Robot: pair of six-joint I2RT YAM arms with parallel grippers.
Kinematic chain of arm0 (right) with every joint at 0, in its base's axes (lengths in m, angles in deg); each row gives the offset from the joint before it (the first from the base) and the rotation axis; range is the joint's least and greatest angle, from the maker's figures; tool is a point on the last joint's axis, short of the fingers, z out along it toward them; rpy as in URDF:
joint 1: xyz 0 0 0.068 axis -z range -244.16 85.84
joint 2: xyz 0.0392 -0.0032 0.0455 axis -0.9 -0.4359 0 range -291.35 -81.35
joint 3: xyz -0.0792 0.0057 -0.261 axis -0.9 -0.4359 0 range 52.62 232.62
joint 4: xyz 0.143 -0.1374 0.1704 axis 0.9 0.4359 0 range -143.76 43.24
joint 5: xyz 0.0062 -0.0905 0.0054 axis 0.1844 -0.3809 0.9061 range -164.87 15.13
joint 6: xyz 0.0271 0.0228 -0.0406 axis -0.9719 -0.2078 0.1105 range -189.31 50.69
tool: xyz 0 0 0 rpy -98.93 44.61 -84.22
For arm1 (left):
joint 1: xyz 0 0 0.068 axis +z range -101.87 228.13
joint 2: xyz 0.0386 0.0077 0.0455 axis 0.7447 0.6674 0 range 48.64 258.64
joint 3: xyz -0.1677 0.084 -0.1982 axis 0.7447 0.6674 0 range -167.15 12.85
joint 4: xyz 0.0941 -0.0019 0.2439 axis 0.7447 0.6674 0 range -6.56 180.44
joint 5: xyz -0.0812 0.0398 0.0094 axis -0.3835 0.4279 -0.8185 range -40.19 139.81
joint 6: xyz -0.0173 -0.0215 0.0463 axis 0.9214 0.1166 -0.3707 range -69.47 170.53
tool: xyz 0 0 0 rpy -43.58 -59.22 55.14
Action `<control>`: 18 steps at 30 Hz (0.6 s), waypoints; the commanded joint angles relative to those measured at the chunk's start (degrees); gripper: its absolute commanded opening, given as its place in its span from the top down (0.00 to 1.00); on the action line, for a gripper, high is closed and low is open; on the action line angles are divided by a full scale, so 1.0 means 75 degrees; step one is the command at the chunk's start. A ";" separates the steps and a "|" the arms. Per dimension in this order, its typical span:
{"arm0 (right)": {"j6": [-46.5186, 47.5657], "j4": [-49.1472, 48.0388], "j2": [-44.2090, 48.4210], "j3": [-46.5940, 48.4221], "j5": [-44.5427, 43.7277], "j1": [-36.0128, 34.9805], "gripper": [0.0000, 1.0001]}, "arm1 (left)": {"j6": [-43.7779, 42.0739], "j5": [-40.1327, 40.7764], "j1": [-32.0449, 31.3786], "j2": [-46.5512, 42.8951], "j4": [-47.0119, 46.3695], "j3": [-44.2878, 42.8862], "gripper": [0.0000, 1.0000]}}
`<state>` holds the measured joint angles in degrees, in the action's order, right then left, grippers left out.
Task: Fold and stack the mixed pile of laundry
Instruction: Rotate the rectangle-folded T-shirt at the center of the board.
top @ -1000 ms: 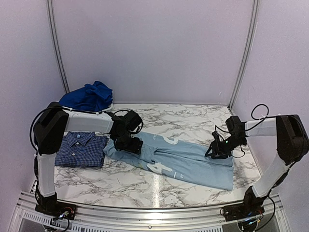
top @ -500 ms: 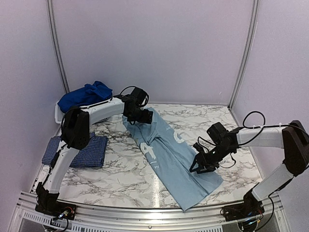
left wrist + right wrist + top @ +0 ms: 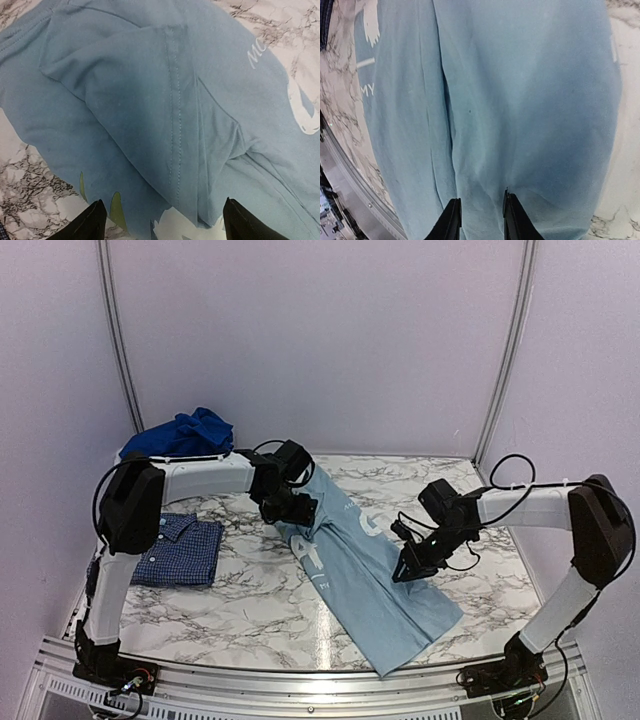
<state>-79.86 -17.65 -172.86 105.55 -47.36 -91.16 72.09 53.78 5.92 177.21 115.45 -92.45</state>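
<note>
T-shirt (image 3: 370, 570) lies flat for us to fold. Our left gripper (image 3: 162, 210) hangs apart above; our right gripper (image 3: 481, 205) hangs part open over it.

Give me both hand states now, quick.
Left hand: open over the tee, holding nothing.
Right hand: part open over the tee, holding nothing.

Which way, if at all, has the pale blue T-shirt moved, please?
Yes: the T-shirt swung round, left end toward the back wall, right end toward the near rail.
</note>
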 commanded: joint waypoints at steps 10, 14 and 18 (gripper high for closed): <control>-0.1554 -0.1885 -0.1116 -0.0313 0.1019 -0.1985 0.78 | -0.0625 0.0191 0.0545 0.2809 0.0144 -0.3075 0.19; -0.1869 -0.2088 -0.1693 0.1111 0.1590 -0.2267 0.70 | -0.0696 -0.0078 0.0985 0.3107 0.0005 -0.4306 0.11; -0.1480 -0.1489 -0.1523 0.1973 0.1390 -0.2164 0.63 | -0.0878 -0.0349 0.1008 0.2320 -0.0166 -0.3972 0.05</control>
<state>-91.42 -30.15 -186.28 114.40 -37.63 -108.15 67.28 52.86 12.49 199.66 114.88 -122.30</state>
